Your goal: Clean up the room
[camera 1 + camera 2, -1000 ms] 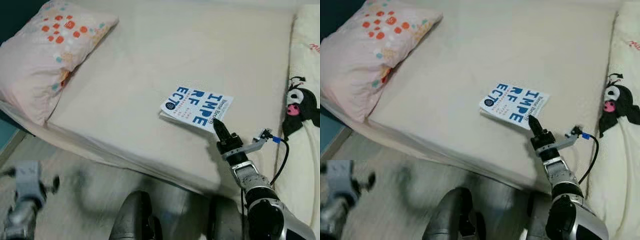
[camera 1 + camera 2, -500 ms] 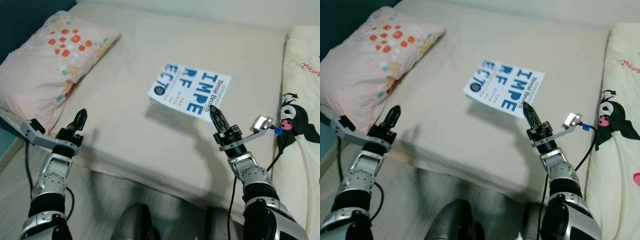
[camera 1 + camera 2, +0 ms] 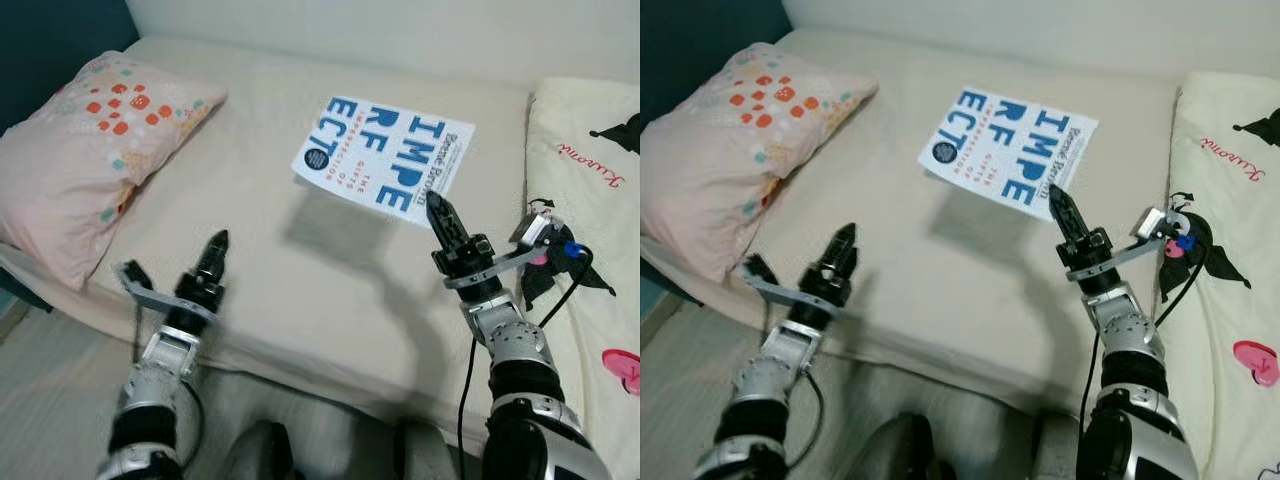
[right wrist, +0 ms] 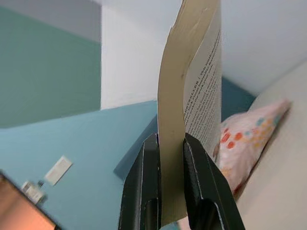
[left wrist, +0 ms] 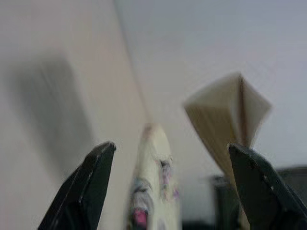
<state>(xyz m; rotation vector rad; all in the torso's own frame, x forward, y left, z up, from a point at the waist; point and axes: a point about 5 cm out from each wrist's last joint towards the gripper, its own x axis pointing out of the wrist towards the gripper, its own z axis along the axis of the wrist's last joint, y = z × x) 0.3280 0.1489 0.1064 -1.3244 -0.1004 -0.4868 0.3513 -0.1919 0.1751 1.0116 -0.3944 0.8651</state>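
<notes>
The right gripper (image 4: 171, 158) has its two black fingers pressed tight against the edge of a paperback book (image 3: 384, 159), pinching the page block between them with no gap showing on either side. In the head views the fingers meet the book at its near right corner, away from the spine, and the book hangs lifted above the bed (image 3: 300, 260), its white cover with large blue letters facing up and its shadow lying on the sheet below it. The right arm reaches up and forward from the lower right, forearm angled toward the middle of the bed, a black cable looping off its wrist.

The left gripper (image 5: 172, 187) holds nothing; its fingers stand wide apart, and between them the wrist view shows the lifted book's fanned page edges across the bed. In the head views the left gripper (image 3: 840, 252) hovers over the near edge of the mattress, its arm raised from the lower left with the fingers pointing forward and upward.

A pink pillow (image 3: 75, 150) with orange and teal dots lies at the left end of the bed. A cream blanket (image 3: 1230, 250) printed with a black cartoon character lies along the right side.
</notes>
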